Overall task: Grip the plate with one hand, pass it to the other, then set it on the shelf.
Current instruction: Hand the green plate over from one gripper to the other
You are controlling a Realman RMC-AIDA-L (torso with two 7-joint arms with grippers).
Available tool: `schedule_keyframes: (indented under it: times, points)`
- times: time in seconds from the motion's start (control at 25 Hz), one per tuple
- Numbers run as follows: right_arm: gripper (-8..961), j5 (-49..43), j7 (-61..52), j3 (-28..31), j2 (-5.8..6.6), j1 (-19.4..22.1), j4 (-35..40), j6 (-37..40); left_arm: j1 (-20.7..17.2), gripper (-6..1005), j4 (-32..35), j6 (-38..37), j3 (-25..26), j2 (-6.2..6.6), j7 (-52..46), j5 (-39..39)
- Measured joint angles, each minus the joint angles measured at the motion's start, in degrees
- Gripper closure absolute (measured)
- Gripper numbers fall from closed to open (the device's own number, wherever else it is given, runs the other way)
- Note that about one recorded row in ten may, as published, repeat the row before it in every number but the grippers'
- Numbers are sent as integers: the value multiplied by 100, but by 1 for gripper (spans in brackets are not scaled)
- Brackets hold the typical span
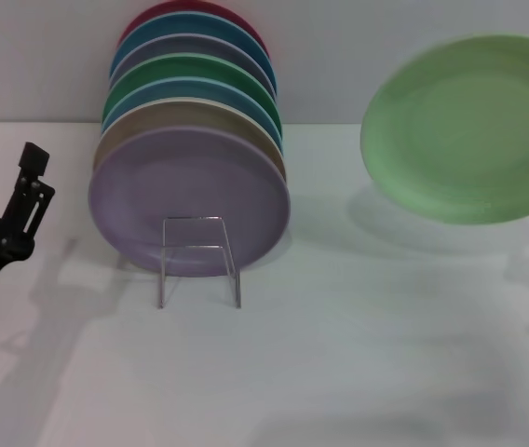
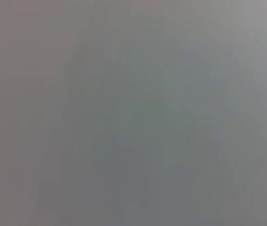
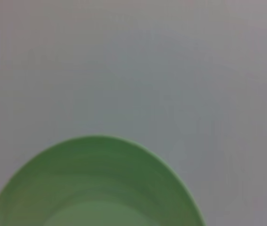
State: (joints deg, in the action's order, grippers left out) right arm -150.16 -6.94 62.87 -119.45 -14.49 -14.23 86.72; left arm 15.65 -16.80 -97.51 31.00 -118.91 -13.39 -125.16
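Head view: plate [image 1: 465, 128] aloft, well apart from left pincer [image 1: 4, 177].

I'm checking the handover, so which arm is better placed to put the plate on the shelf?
Probably left. The left gripper sits beside the shelf, while the plate hangs in the air far right; the right gripper isn't visible.

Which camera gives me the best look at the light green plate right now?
The head view. It shows nearly the whole light green plate raised above the table, right of the plate rack, clipped only at the picture's edge. The right wrist view shows just part of its rim and face. The left wrist view shows none of it.
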Motion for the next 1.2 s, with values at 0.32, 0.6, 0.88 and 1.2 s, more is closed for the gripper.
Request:
schedule_keyframes:
  times: [0.32, 0.6, 0.88, 1.2]
  points:
    - [931, 19, -25, -500, -9, 269, 71, 463, -10, 198, 17, -176, -680, 24, 36, -1]
    - [931, 34, -19, -777, -33, 540, -200, 489, -31, 198, -147, -174, -1051, -1, 578, -2]
    - [930, 64, 100, -1223, -40, 692, -421, 372, 70, 198, -287, -4, -1008, -1, 768, 31]
    - [932, 1309, 691, -2452, -44, 807, -1158, 28, 98, 198, -180, -8, -958, 44, 766, 24]
